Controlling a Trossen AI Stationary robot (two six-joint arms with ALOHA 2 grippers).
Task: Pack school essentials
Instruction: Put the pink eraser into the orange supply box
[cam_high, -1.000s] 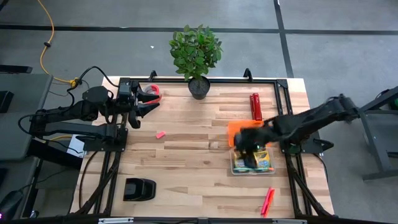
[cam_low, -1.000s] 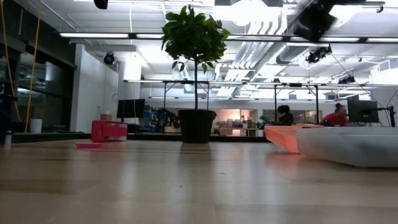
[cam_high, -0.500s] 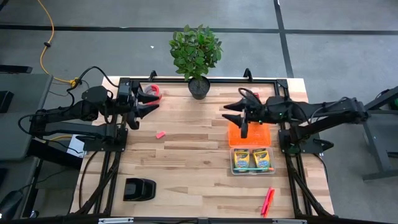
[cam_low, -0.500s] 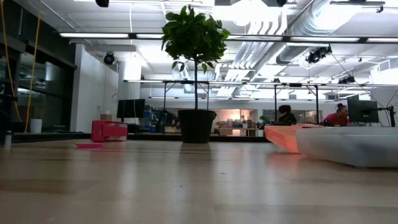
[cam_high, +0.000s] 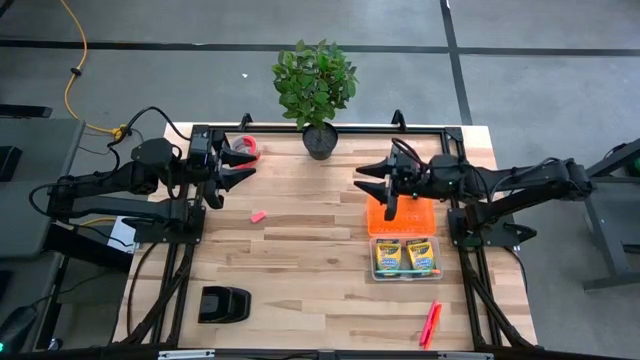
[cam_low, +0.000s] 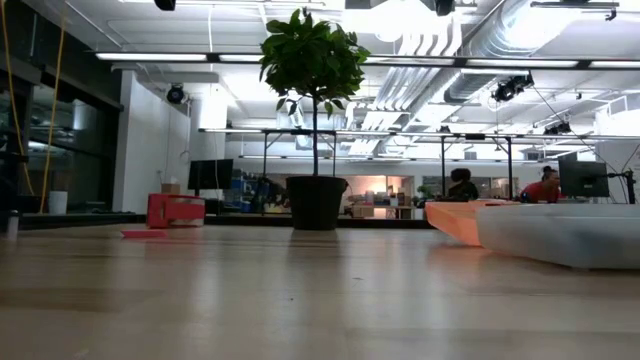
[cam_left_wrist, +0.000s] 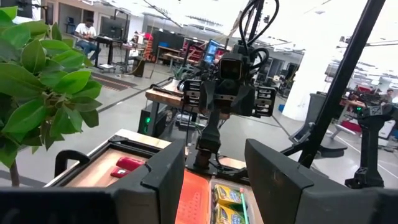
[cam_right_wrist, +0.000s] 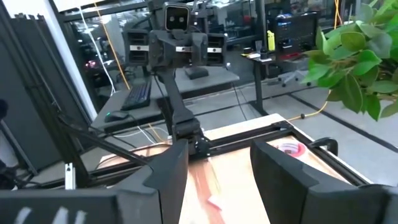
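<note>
Two yellow-and-green crayon boxes (cam_high: 405, 257) lie side by side in a clear tray (cam_high: 375, 272) at the table's right, next to an orange lid (cam_high: 410, 216). A tiny pink eraser (cam_high: 258, 215) lies left of the middle. Pink markers (cam_high: 430, 322) lie near the front right edge. My right gripper (cam_high: 364, 176) hangs level and open above the table, beyond the orange lid, with nothing between its fingers (cam_right_wrist: 168, 177). At the far left my left gripper (cam_high: 243, 163) waits, open and level. The red pen lies beyond the orange lid.
A potted plant (cam_high: 318, 95) stands at the far edge's middle. A red tape roll (cam_high: 248, 148) lies under the left gripper, and a black object (cam_high: 222, 303) lies at the front left. People sit at desks in the room behind (cam_low: 545, 185).
My right gripper has risen from over the crayon-box tray and gone toward the table's far edge and middle, tipping from pointing down to level. The two crayon boxes, then covered by it, now lie in plain view in the tray.
</note>
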